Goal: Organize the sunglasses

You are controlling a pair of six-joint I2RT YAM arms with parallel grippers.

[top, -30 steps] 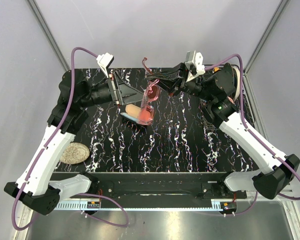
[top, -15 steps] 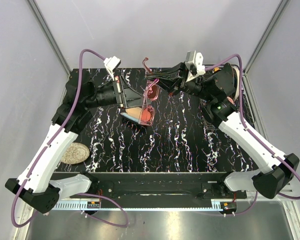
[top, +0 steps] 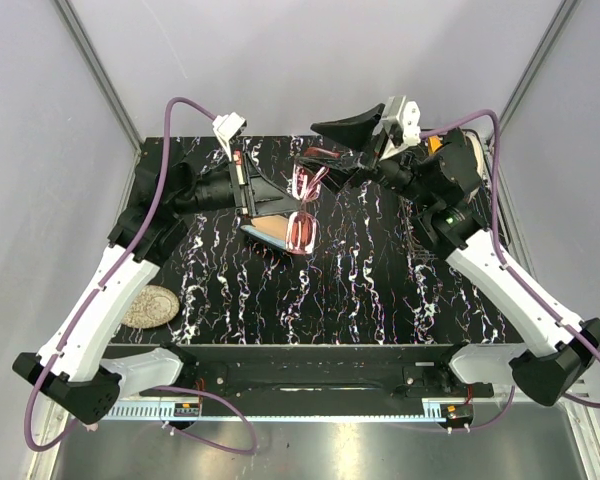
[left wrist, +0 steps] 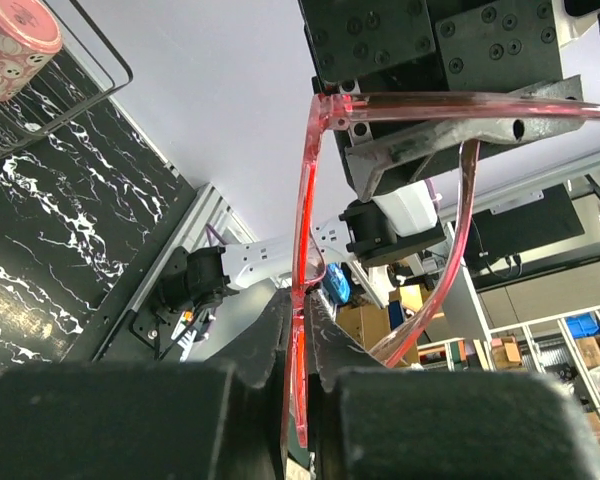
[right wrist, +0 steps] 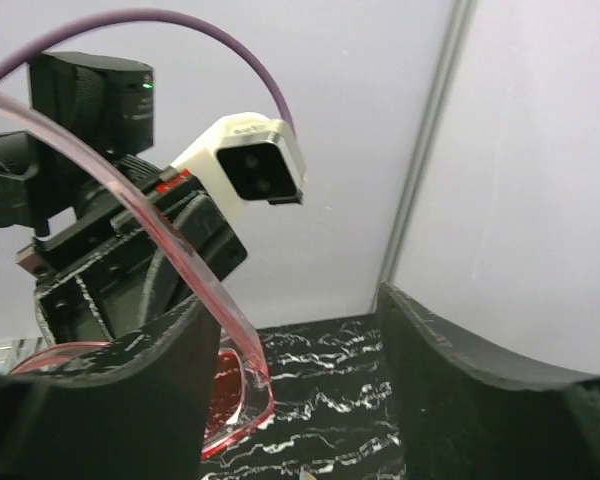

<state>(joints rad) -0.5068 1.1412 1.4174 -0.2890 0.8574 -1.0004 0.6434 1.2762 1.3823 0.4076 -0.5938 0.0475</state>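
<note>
Sunglasses [top: 302,232]: we see them held in the air over the far middle of the table [top: 380,290], one pink lens below the other in the top view.
Left claw [left wrist: 298,335]: pinching the front of the red-pink frame, fingers pressed tight on it.
Right claw [right wrist: 292,310]: spread wide over the table's far middle; one slim arm of the glasses runs close past one finger.
Cloth [top: 250,231]: a light blue corner on the table under the glasses, with a tan thing [top: 266,219] on it.
Round woven disc [top: 150,305]: at the table's near-left edge.
Cup [left wrist: 15,35]: pink with little faces, inside a wire basket [left wrist: 100,60] standing on the table.
Surface: black with white veins.
Room: pale walls [top: 310,60] on three sides of the table, with grey metal posts [top: 95,65].
Hard to tell: we cannot say whether the slim arm touches the right finger. The tan thing is half hidden by the lens and the left claw. The right wrist view shows only one arm and part of a lens.
</note>
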